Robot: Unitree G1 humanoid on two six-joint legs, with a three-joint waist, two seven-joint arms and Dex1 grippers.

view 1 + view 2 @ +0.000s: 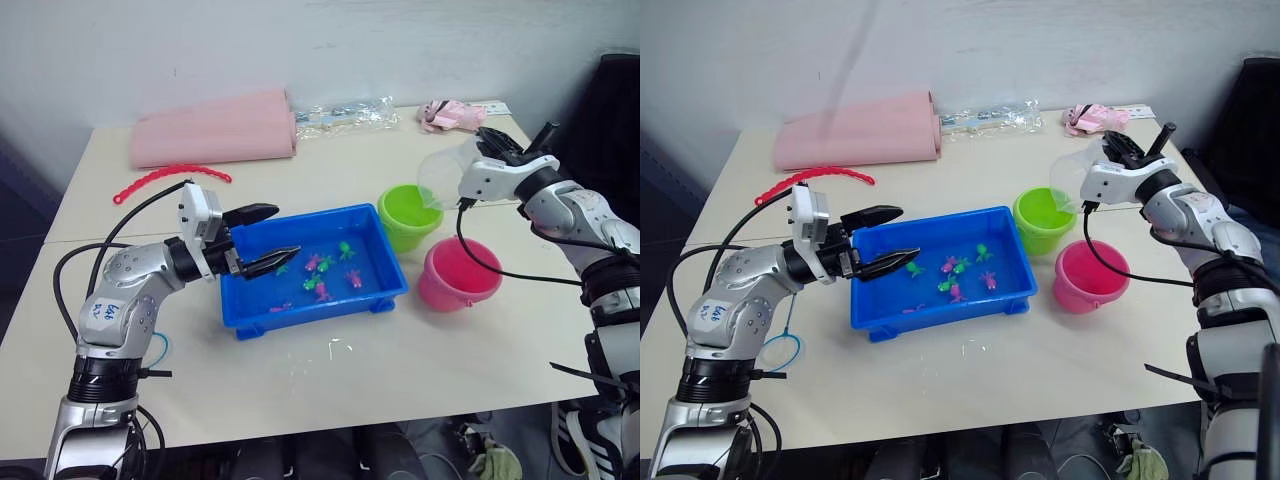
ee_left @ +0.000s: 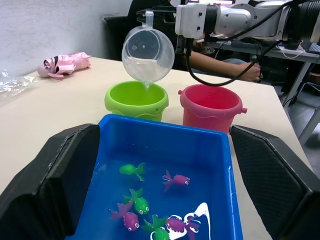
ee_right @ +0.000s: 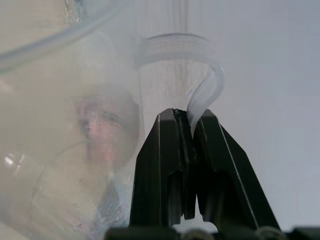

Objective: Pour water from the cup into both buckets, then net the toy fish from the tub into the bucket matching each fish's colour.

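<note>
My right gripper is shut on the handle of the clear cup. The cup is tipped with its lip down over the lime green bucket. The hot pink bucket stands just right of and nearer than the green one. The blue tub lies mid-table with water and several pink and green toy fish in it. My left gripper hangs open over the tub's left end, with nothing between its fingers. The net's blue hoop lies on the table under my left arm.
A rolled pink cloth, a red beaded chain, a clear plastic bag and a small pink umbrella lie along the far side of the table. A person's arm rests beyond the table's far right edge.
</note>
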